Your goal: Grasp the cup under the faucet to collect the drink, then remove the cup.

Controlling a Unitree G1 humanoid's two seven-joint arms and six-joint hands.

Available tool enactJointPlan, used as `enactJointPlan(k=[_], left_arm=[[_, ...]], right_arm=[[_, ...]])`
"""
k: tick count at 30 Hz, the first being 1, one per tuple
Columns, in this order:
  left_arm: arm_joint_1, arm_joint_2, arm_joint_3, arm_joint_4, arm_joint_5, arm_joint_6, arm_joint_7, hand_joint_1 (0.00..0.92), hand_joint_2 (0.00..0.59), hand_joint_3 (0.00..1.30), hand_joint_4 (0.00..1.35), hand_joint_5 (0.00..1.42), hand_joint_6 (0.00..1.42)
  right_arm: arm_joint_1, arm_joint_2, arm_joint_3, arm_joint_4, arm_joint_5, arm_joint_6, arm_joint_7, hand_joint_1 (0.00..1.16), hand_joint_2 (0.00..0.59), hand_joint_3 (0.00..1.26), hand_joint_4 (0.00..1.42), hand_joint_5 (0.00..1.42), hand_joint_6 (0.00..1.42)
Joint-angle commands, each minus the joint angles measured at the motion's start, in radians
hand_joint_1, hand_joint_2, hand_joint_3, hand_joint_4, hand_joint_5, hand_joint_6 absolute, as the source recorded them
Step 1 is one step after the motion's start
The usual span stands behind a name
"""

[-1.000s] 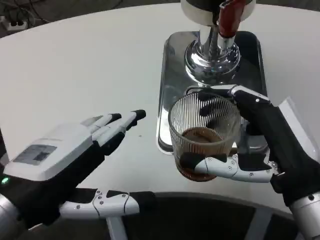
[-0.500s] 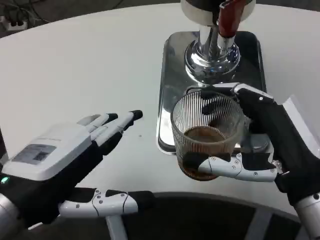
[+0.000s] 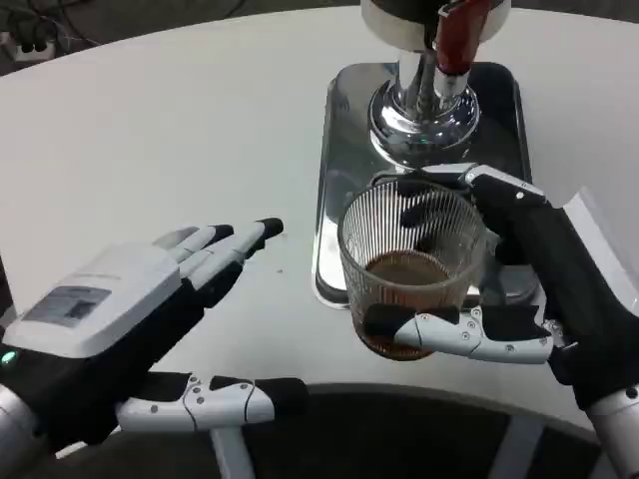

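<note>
A ribbed clear glass cup [image 3: 411,264] with brown drink in its bottom is gripped by my right hand [image 3: 539,284]; the thumb crosses its lower front and the fingers wrap its far side. The cup is held in the air above the near end of the steel drip tray [image 3: 344,150], in front of the chrome faucet [image 3: 427,70] with its red handle [image 3: 458,35]. My left hand [image 3: 120,324] hovers over the white table to the left, fingers stretched out and apart, holding nothing.
The round white table [image 3: 160,130] stretches to the left and back. Its near edge curves just below both hands. The white flat piece to the right of the tray is the back cover of my right hand.
The cup and my right hand have shifted very slightly; the left hand has barely moved.
</note>
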Motion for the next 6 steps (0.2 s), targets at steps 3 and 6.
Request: enactJointPlan(k=[3, 6], left_arm=[[0.003, 0.018, -0.003, 0.015, 0.002, 0.004, -0.006, 0.0, 0.074, 0.0, 0.0, 0.0, 0.0], [0.003, 0.019, -0.004, 0.017, 0.003, 0.003, -0.006, 0.0, 0.074, 0.0, 0.0, 0.0, 0.0]], right_arm=[[0.002, 0.008, 0.002, -0.018, 0.015, -0.047, -0.002, 0.97, 0.125, 0.91, 1.04, 1.23, 1.34], [0.004, 0.008, 0.002, -0.02, 0.016, -0.045, -0.001, 0.97, 0.129, 0.91, 1.04, 1.24, 1.34]])
